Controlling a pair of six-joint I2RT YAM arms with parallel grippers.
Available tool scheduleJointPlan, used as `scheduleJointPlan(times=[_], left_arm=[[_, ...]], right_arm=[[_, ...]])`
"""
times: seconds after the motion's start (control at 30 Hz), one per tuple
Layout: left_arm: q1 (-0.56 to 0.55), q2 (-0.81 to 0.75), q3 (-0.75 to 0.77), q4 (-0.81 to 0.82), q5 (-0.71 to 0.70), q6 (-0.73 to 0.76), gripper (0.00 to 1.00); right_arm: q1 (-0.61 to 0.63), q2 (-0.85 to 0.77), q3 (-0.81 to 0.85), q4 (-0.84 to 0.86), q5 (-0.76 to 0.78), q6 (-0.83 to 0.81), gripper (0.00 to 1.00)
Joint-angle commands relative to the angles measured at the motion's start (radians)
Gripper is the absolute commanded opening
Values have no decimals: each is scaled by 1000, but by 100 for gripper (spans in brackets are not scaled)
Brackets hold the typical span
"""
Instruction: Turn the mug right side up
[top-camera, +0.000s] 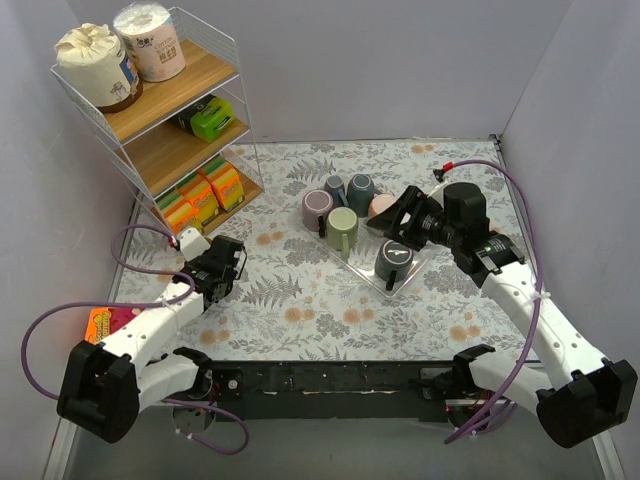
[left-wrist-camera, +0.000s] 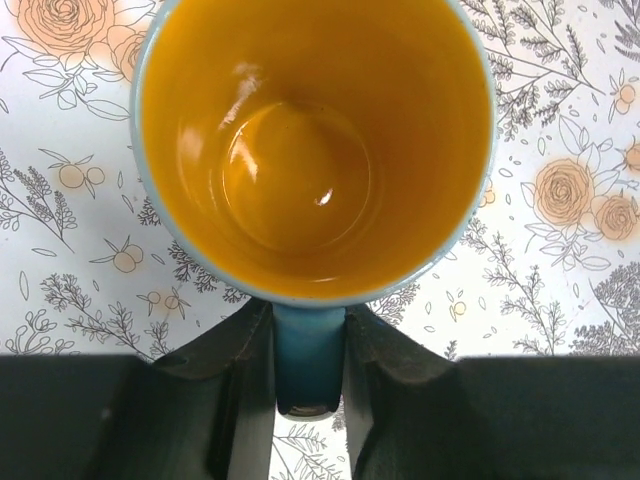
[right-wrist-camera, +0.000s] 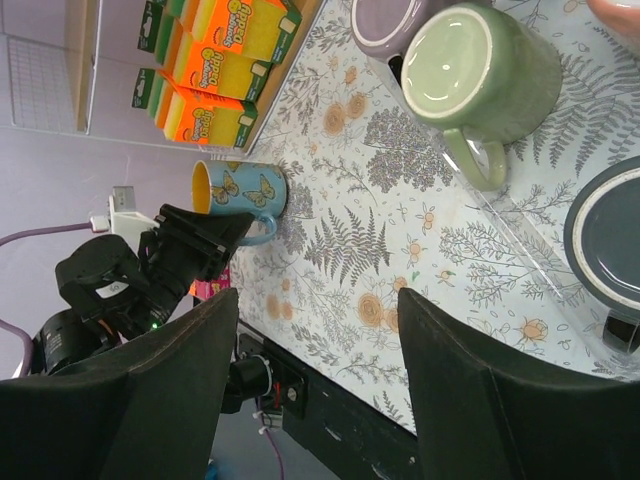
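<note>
A wire shelf (top-camera: 150, 110) stands far left, with two paper rolls (top-camera: 97, 65) on top, a green pack (top-camera: 211, 119) below and orange-yellow sponges (top-camera: 200, 195) lowest. To its right, a clear tray (top-camera: 364, 262) holds several mugs (top-camera: 342, 228), seemingly bottom-up, on floral cloth (top-camera: 300, 290).

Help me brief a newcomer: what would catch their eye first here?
The mug, bright yellow inside, sits upright at the table's left, its handle between the left gripper's opening fingers. Centre-right, a green mug sits upside-down among others on a clear tray, the open right gripper beside them. Orange sponges sit low on the back-left shelf.
</note>
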Motion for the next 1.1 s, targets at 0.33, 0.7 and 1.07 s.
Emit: scheduleJointPlan(times=[0.33, 0.7, 1.07], left_arm=[[1, -57, 63, -35, -34, -79, 86], [1, -268, 324, -286, 81, -10, 98], [1, -261, 410, 66, 474, 243, 98]], right_arm=[[-6, 4, 35, -119, 53, -170, 83], [-3, 111, 130, -373, 232, -466, 82], [139, 80, -86, -275, 399, -289, 76]])
